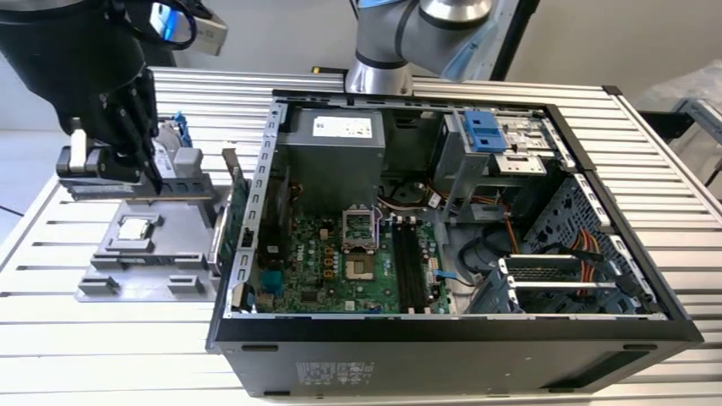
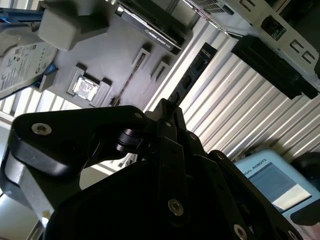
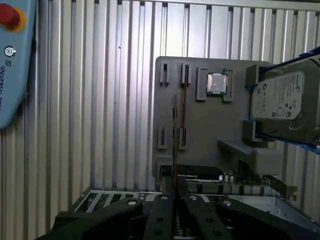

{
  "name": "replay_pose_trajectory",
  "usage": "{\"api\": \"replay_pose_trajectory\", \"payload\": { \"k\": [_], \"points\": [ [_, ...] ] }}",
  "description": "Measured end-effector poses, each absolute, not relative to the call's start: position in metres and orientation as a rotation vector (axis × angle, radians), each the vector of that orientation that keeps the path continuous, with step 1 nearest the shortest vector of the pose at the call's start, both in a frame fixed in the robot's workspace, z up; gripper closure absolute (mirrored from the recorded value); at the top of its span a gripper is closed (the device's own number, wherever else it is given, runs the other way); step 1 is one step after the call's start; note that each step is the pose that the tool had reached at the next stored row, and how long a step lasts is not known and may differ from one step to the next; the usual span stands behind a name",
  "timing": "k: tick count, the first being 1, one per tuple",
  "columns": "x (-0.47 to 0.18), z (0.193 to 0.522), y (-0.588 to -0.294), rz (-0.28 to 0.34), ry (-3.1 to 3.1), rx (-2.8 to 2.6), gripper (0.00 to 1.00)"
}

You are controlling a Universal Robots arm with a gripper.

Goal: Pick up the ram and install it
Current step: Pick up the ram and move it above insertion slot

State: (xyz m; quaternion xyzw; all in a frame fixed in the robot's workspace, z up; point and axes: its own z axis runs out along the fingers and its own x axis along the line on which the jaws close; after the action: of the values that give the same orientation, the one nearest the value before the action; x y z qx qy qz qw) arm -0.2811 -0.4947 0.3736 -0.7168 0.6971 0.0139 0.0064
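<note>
One stick, the ram [image 1: 186, 194], is seen at the upper left of the exterior view as a thin tan strip lying level. It is clamped in the gripper [image 1: 147, 179] and held over the grey tray [image 1: 135, 271]. In the first wrist view the ram [image 3: 174, 130] is seen edge-on as a narrow line running straight in between the two fingers. The fingers are drawn in on it with no gap visible, so the grip is judged firm, though the contact itself is partly hidden by the finger links. The tray's small slotted holders [image 3: 162, 137] look unoccupied, so the pick-up is judged done and the carry to the case is taken as the step in hand. The square chip [image 1: 135, 227] and the hard drive [image 1: 175, 142] are seated on the tray near the gripper. The open computer case [image 1: 270, 211] sits just beside the tray, on the exterior view's right, on the slatted table [image 1: 90, 355]. The long black memory slots [image 1: 404, 264] are found at lower centre of that frame on the green board [image 1: 321, 266], well apart from the ram. The install is judged to call for the following: stick turned to lie along a slot, held square and upright, case wall cleared on the way in, then pressed straight down evenly. Slot latch state cannot be told.
</note>
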Motion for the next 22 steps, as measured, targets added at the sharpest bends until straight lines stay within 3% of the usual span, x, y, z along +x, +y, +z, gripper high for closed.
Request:
{"api": "replay_pose_trajectory", "payload": {
  "k": [22],
  "points": [
    [-0.246,0.374,-0.494,0.044,2.143,-2.280,1.00]
  ]
}}
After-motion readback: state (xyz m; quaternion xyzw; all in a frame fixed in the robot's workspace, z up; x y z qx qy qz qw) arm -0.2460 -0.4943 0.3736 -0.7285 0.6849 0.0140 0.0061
